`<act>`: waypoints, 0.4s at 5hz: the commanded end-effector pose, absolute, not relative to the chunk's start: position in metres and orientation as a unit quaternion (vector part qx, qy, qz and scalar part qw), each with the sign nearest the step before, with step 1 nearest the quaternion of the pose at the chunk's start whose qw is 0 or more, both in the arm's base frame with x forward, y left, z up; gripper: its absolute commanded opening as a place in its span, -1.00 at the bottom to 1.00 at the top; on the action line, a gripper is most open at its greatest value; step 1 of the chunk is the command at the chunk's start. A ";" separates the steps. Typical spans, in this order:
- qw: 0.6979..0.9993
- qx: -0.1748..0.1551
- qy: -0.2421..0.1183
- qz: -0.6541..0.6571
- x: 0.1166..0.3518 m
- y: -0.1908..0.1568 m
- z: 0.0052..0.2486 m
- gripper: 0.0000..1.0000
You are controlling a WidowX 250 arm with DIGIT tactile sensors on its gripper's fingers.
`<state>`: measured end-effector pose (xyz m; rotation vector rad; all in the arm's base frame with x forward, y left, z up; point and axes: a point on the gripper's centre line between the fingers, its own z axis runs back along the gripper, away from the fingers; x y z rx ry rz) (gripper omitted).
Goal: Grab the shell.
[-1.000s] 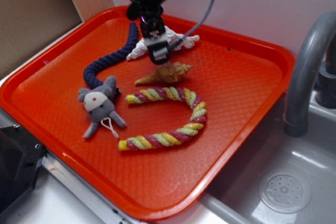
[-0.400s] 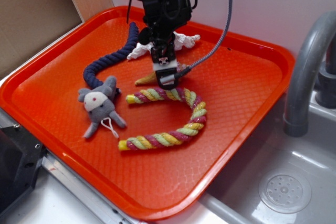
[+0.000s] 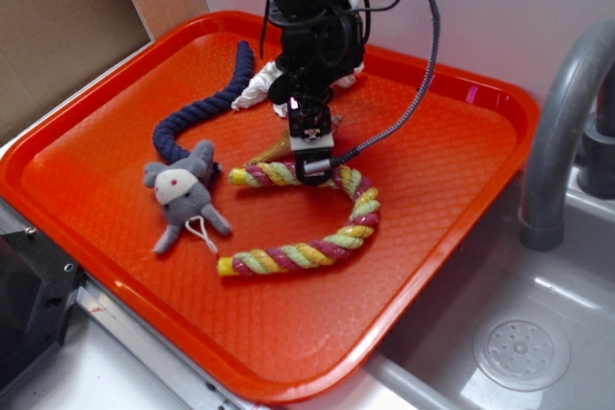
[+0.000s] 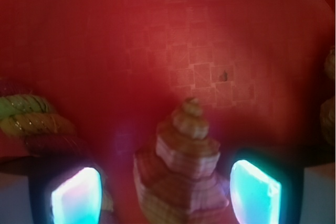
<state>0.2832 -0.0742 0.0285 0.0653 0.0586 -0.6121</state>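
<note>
Change observed: my pincer (image 3: 314, 172) has come down and forward over the last second, from above the white paper wad (image 3: 269, 82) to a low position over the shell (image 3: 276, 149).
Pincer state: open; in the wrist view my two fingers (image 4: 77, 195) stand apart, with nothing clamped between them.
Shell position: it lies on the orange tray (image 3: 452, 170) directly beneath me; in the wrist view the shell (image 4: 181, 171) sits in the gap between my fingers, spiral end pointing away from me. From the exterior view I cover most of it, and only its two ends show, one to each side.
Contact: cannot confirm; neither view shows my fingers touching the shell.
Neighbours: the twisted rope (image 3: 307, 254) runs just beside my fingertips, and in the wrist view the rope (image 4: 34, 121) comes close to one finger. The toy mouse (image 3: 183, 194) and the dark blue rope (image 3: 197, 112) lie off to the side, apart from me.
Assessment: approach looks complete and the straddle is good; closing is the step due.
Risk: that finger may catch the rope end on closing.
</note>
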 end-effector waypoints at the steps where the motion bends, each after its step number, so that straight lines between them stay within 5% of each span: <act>1: 0.954 0.044 0.044 -0.292 0.275 -0.084 0.018 -1.00; 2: 0.959 0.044 0.047 -0.277 0.275 -0.079 0.017 -1.00</act>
